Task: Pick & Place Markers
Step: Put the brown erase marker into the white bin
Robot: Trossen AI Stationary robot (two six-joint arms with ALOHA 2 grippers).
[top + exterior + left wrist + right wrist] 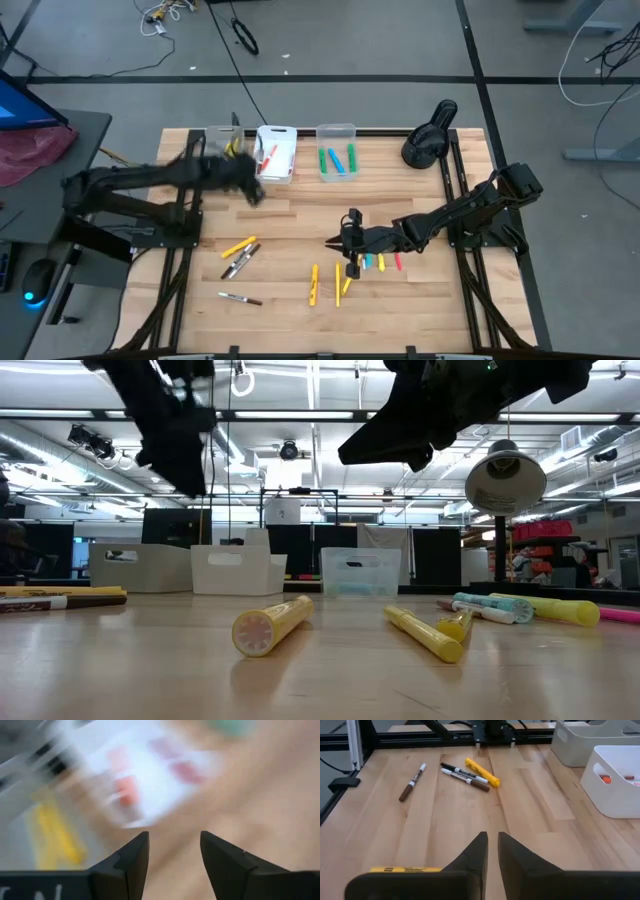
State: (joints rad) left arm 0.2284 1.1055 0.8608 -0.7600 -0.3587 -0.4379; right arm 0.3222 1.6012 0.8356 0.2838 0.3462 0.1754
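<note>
Loose markers lie flat on the wooden table: a yellow one point(238, 247) with two dark-and-white ones point(238, 263), another dark-and-white one point(240, 298), several yellow ones point(314, 285), and a yellow, blue and red cluster point(380, 262). My left gripper point(256, 193) hangs open and empty above the table, next to the white bin point(276, 155) that holds red and orange markers; its own view point(175, 852) is blurred. My right gripper point(331, 241) hovers at mid-table with its fingers point(492, 847) together and nothing between them. A yellow marker point(405, 869) lies beside it.
Three bins stand along the far edge: a grey one with yellow markers point(226, 142), the white one, and a clear one with green and blue markers point(336, 150). A black lamp-like object point(430, 140) stands at the far right. Bare wood lies between the bins and the loose markers.
</note>
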